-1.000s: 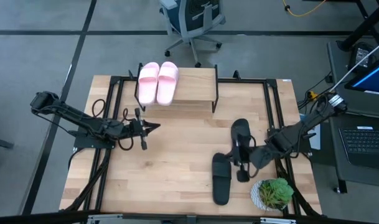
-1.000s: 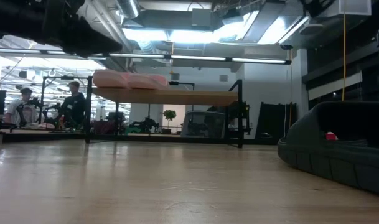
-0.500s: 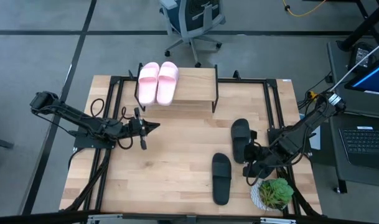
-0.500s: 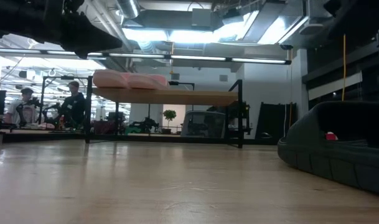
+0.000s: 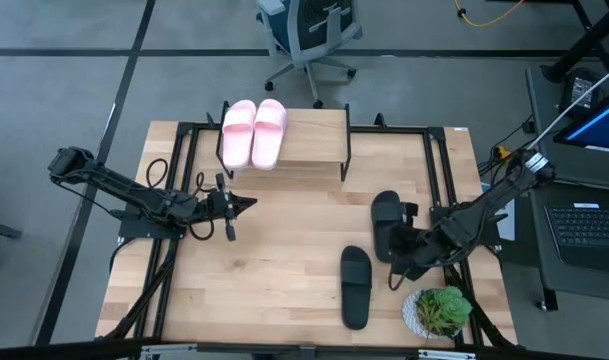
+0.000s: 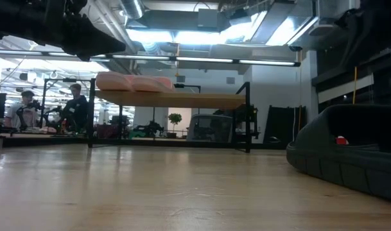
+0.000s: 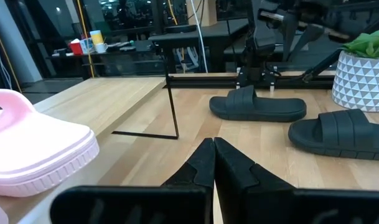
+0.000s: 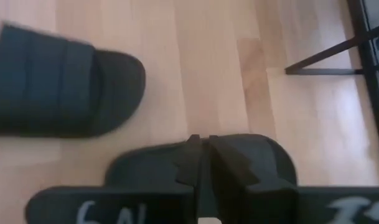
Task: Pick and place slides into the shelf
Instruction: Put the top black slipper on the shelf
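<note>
Two pale pink slides (image 5: 252, 132) lie side by side on the left end of the shelf's plank (image 5: 309, 140), soles down. Two black slides lie flat on the table at the right, one farther back (image 5: 386, 222) and one nearer the front (image 5: 355, 286). My right gripper (image 5: 397, 264) slants down over the near end of the farther black slide (image 8: 264, 158), fingers a narrow gap apart, with nothing between them. My left gripper (image 5: 250, 204) waits shut at mid-left, pointing level toward the right.
A green plant in a white patterned pot (image 5: 439, 310) stands at the front right, close to my right arm. The shelf's thin black legs (image 8: 320, 62) stand just beyond the black slides. Bare wood lies in the table's middle and front left (image 5: 254, 290).
My right gripper has tipped steeply downward and shifted a little toward the table's right above the black slides. The slides have stayed where they were.
</note>
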